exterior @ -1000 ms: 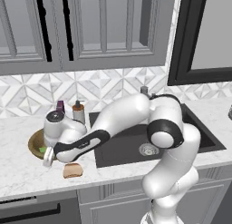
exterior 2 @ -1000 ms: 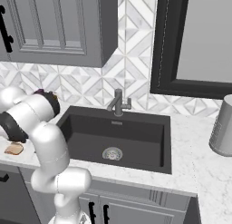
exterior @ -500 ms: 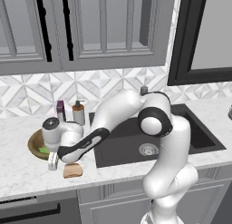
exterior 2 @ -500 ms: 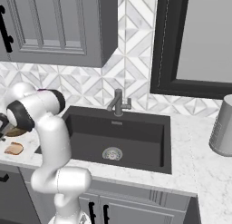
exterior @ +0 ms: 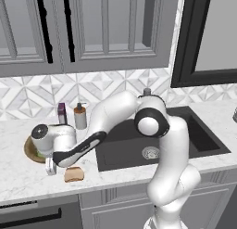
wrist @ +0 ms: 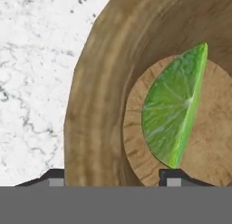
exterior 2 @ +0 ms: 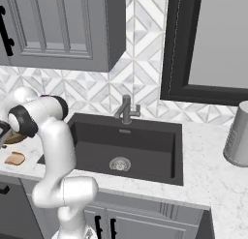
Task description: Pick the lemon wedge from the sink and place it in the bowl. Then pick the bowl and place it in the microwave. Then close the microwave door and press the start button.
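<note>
As the white arm's two-finger gripper (wrist: 111, 177) lowers from a second ago, its parted tips straddle the shallow brown wooden bowl's (wrist: 93, 105) rim; the yellow-green lemon wedge (wrist: 174, 112) lies inside, ready for the microwave.

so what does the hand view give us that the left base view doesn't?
Hand view: the lemon wedge lying on the bowl's flat bottom, with one claw tip outside the bowl's wall and one inside it. Left base view: the sink, bread slice and two bottles behind the bowl. Both: the wooden bowl and marble counter.
</note>
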{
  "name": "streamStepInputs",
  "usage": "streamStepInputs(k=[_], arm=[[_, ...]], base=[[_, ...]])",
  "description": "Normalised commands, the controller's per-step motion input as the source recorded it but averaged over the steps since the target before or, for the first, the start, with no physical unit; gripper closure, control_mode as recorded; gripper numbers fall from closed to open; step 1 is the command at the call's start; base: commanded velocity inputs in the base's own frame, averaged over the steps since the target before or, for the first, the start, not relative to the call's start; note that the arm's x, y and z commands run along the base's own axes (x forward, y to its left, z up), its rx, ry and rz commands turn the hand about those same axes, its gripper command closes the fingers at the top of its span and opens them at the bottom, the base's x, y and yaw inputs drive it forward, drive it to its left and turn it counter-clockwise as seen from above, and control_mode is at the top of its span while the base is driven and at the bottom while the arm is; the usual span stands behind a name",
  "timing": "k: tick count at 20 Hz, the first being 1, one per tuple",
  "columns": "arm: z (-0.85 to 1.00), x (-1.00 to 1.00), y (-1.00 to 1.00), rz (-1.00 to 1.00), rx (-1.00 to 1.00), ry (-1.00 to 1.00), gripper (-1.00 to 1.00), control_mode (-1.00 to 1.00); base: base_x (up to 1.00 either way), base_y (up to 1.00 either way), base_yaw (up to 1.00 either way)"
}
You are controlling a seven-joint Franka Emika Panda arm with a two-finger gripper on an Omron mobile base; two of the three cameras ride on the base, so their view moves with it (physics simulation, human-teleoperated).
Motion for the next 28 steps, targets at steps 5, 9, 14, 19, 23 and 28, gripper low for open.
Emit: streamStepInputs(k=[5,9,14,19,23,28], arm=[[-0.14,0.00,0.00,0.00,0.00,0.00,1.00,-1.00],[0.25,-0.16,-0.43,0.00,0.07,0.00,1.00,-1.00],[0.85,-0.37,-0.94,0.17,0.01,-0.10,1.00,-1.00],[0.78,-0.23,-0.82,0.19,0.00,-0.01,1.00,-1.00],[0.60,0.00,-0.97,0.11,0.00,0.02,1.00,-1.00],[0.60,0.00,-1.00,0.10,0.06,0.04,1.00,-1.00]], base=[[0.00,0.00,0.00],[0.00,0.00,0.00],[0.00,0.00,0.00],[0.00,0.00,0.00],[0.00,0.00,0.00],[0.00,0.00,0.00]])
